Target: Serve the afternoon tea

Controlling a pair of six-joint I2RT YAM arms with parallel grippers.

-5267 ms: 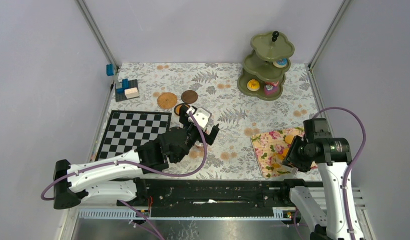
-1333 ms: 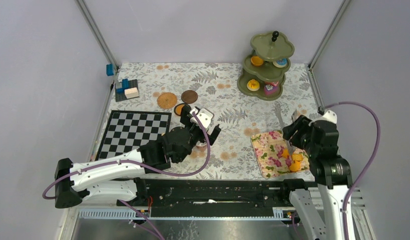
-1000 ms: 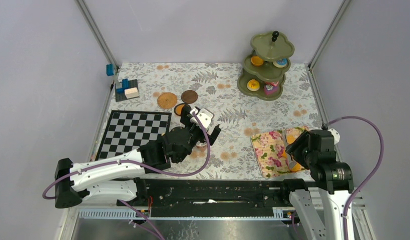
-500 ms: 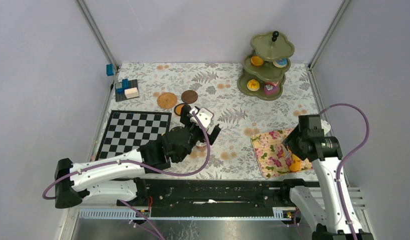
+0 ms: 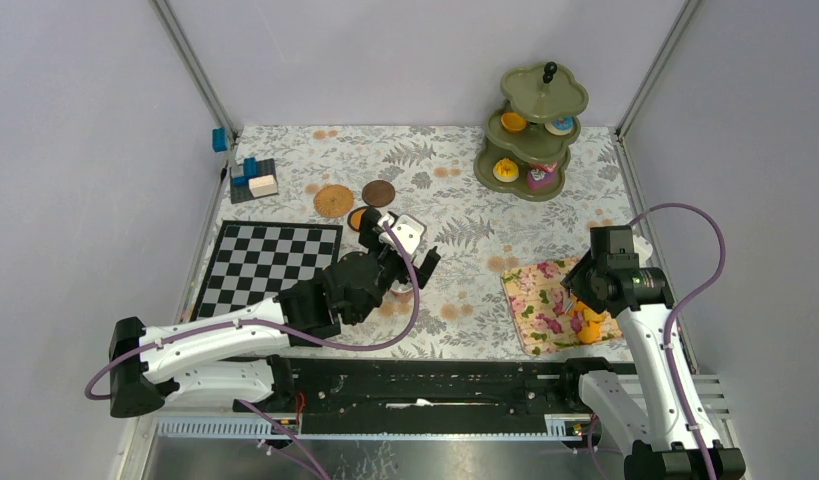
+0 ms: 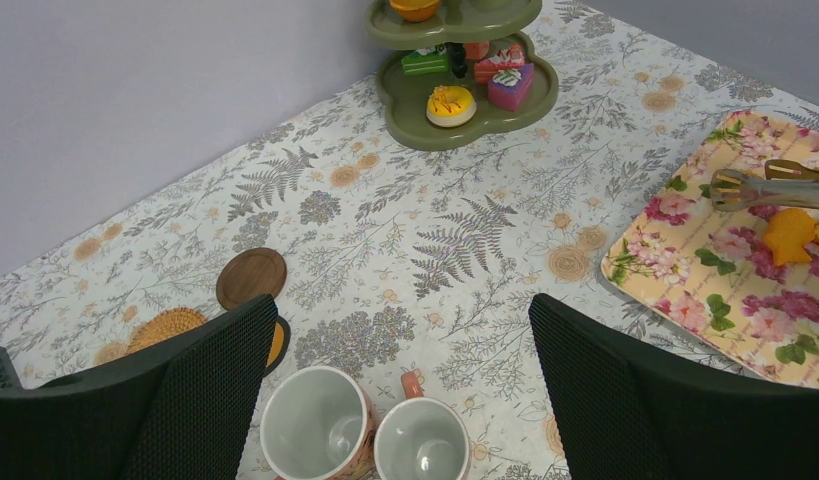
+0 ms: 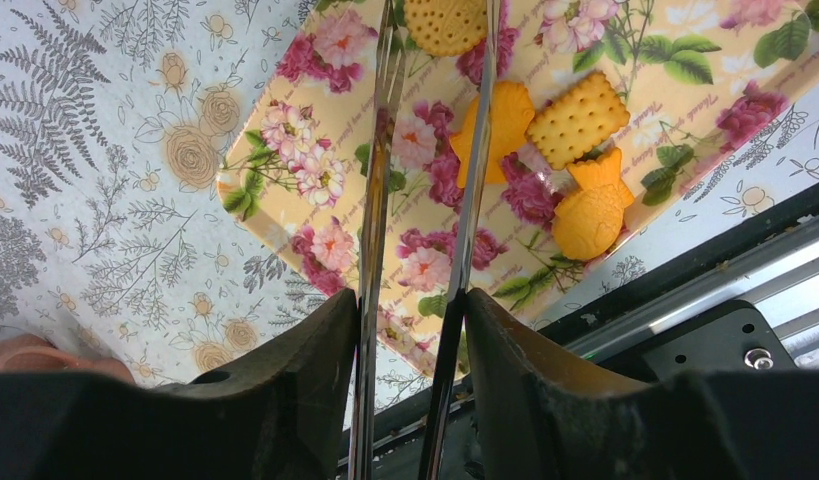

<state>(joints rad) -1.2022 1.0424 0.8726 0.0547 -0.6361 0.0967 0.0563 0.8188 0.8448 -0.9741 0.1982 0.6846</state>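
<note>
- Spreading under everything is the grey fern-print surface [image 5: 455, 190]. Between tray and stand I see nothing standing in the way, so I judge that my carrying lane.
- The olive-green three-tier stand [image 5: 530, 92] sits in the far right corner, close to both walls, with small cakes on its lower tiers. The overhanging rims leave tight entry, so I would come in from the front.
- The yellow floral tray [image 7: 315, 215] lies near the surface's near right edge, with the black rail just beyond it.
- My left gripper [image 6: 403, 310] hangs released above two pinkish mugs [image 6: 318, 425], which stand side by side.
- My right gripper [image 7: 410, 310] is clenched on silver metal tongs [image 7: 377, 180], whose blades are apart over the tray.
- A round tan biscuit [image 7: 445, 22] lies between the blades. An orange fish-shaped cookie [image 7: 505, 140] lies partly under one blade, with a square tan cracker [image 7: 578, 118] beside it. They look light, stiff and smooth. Slick blades could let one squirt out, so I would pinch gently across the middle.
</note>
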